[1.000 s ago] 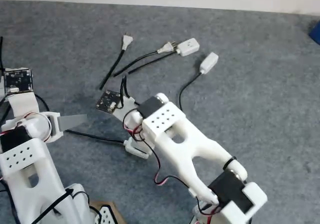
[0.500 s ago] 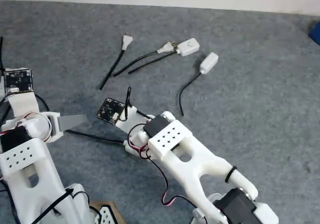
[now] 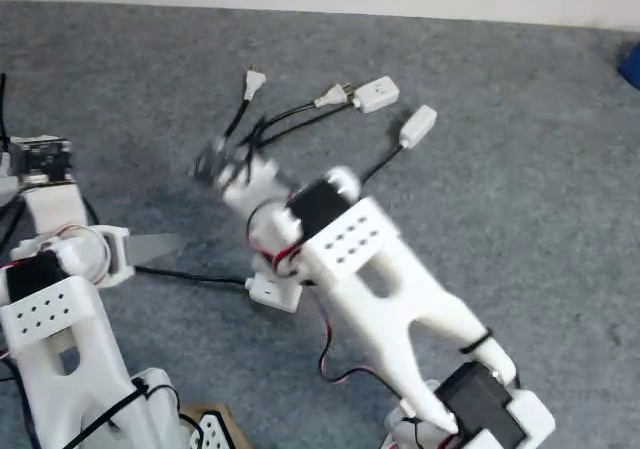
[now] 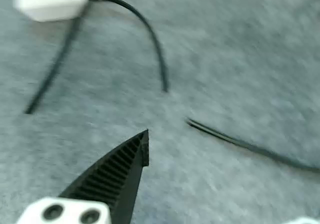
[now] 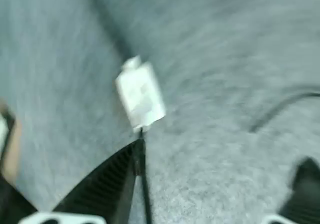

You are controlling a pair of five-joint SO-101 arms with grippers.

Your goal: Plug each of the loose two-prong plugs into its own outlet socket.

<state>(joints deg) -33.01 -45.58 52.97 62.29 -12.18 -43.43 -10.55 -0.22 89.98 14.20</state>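
Two white arms are pictured over a grey carpeted surface [image 3: 540, 219]. Nearest the camera's edge, a small white socket [image 3: 272, 291] is seen lying beside the right arm [image 3: 400, 289], partly covered by it, with its black lead [image 3: 190, 274] run flat toward the left arm [image 3: 50, 319]. The left claw [image 3: 152, 248] is held low just beside that lead and is pointed across the surface; it is spread wide. In its wrist view a white block [image 4: 50, 2] with black leads is shown well beyond it.

Farther in, the right claw [image 5: 222, 151] is stretched out over the middle of the surface and is spread wide, with nothing pinched between its jaws. A blurred white piece [image 5: 140, 97] is seen just beyond one fingertip [image 5: 131, 159]; contact cannot be confirmed, nor can it be told whether a plug or a socket is shown.

At the far side, one two-prong plug [image 3: 252, 81] is left lying loose on its dark lead, apart from every socket. Beside it, a second plug [image 3: 332, 95] is laid end to end against a square white socket [image 3: 378, 92], prongs toward it; whether they are seated cannot be told. An oblong white socket [image 3: 418, 124] is left alone near them, its lead curved back toward the right arm. A blue object [image 3: 632, 64] is cut off at the far edge.
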